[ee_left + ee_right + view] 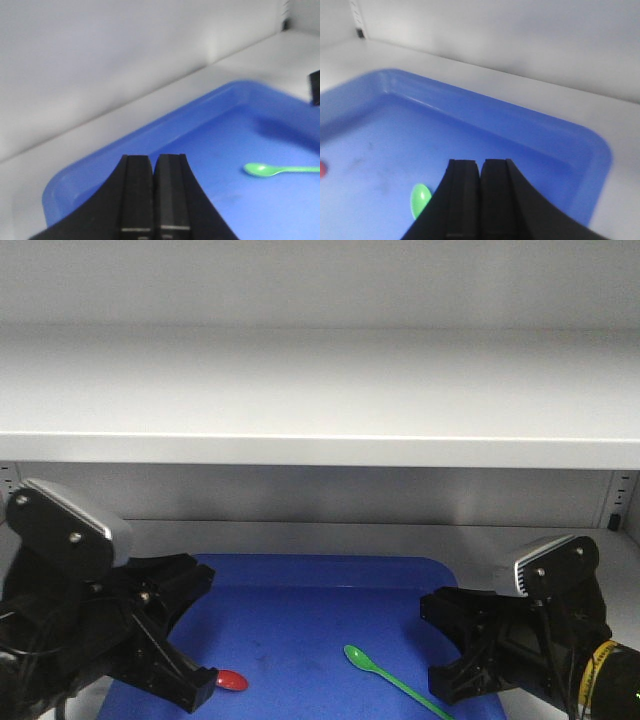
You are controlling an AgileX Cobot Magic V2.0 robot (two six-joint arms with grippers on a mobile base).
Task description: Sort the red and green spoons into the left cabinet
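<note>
Spoons lie nearest to us on the blue tray [310, 600]: the red spoon [232, 680] shows only its bowl, just beside the tip of our left gripper [200, 688], and the green spoon [395, 681] lies bowl-first toward the tray's middle, its handle running toward our right gripper [447, 680]. In both wrist views, the left gripper [154, 197] and right gripper [481, 197] have their fingers pressed together with nothing between them, and both hover well above the tray. Beyond the tray we see the cabinet's grey-white lower shelf [300, 538], its back wall, black shelf pegs [613, 512] on the side wall, and a wide flat upper shelf [320, 400] overhead.
</note>
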